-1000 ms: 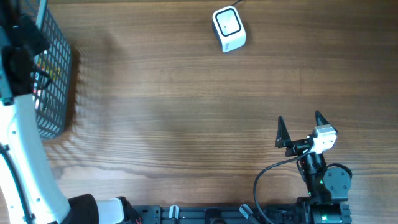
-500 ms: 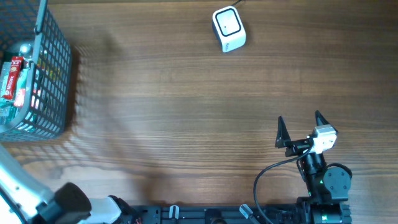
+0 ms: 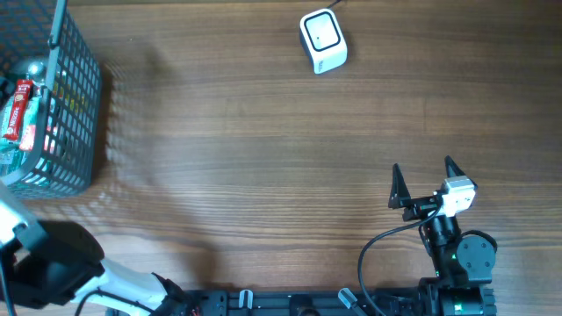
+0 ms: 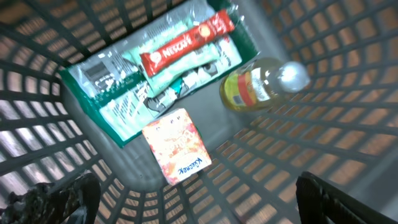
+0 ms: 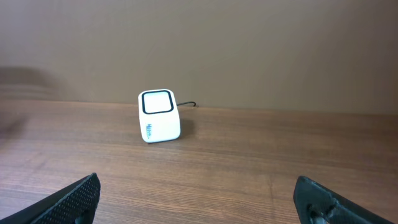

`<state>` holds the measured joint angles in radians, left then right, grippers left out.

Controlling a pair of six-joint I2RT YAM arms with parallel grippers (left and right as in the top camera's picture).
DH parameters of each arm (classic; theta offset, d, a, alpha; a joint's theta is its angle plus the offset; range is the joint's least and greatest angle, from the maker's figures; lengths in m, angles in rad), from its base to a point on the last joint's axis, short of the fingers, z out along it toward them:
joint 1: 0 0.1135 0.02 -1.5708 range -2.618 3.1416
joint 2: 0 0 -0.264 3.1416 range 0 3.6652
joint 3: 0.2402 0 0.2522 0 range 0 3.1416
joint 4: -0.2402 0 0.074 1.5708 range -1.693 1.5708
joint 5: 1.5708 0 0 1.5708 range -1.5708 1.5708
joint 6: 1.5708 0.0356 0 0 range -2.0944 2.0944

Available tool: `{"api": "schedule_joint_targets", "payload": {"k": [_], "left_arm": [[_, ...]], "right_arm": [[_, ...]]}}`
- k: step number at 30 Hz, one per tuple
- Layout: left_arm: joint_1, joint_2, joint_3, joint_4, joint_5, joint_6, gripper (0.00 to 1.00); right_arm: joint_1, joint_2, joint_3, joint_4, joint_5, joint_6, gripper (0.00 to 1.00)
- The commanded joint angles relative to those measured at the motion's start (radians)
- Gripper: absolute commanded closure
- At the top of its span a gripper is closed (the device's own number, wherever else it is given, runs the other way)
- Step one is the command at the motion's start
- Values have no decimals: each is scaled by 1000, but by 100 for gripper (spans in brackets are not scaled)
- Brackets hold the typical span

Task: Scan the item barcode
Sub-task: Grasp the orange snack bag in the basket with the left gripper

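The white scanner (image 3: pixel 323 40) stands at the far middle of the table, its window facing up, and shows in the right wrist view as the scanner (image 5: pixel 159 116). In the dark wire basket (image 4: pixel 323 130) lie a red Nescafe stick (image 4: pixel 186 42), a green packet (image 4: pixel 121 109), a yellow-labelled bottle (image 4: pixel 261 84) and a small orange box (image 4: pixel 177 144). My left gripper (image 4: pixel 199 202) hangs open above them, holding nothing. My right gripper (image 3: pixel 424 171) stands open and empty at the near right, pointing at the scanner.
The basket (image 3: pixel 79 132) sits at the table's far left edge, with a red packet (image 3: pixel 18 110) showing inside. My left arm's dark body (image 3: pixel 53 263) fills the near left corner. A cable (image 3: pixel 386 241) loops beside the right arm's base.
My left arm has come down and its gripper now hangs right above the basket, looking into it. Its jaws have spread wider. The right arm has not moved.
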<state>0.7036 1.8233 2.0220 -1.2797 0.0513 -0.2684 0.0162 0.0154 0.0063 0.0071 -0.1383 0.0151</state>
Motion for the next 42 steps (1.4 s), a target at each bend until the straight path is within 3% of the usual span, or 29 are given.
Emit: {"api": "schedule_joint_targets", "payload": {"k": [1, 7, 18, 42], "left_arm": [[6, 49, -9, -9, 19, -2, 7], [6, 94, -51, -16, 19, -2, 8], [6, 95, -294, 158, 20, -2, 7], [6, 96, -472, 330, 45, -2, 11]], "right_arm": [[3, -6, -1, 4, -16, 12, 0], [3, -6, -1, 4, -16, 12, 0], [3, -6, -1, 4, -16, 12, 1], [3, -6, -1, 4, -16, 12, 0]]}}
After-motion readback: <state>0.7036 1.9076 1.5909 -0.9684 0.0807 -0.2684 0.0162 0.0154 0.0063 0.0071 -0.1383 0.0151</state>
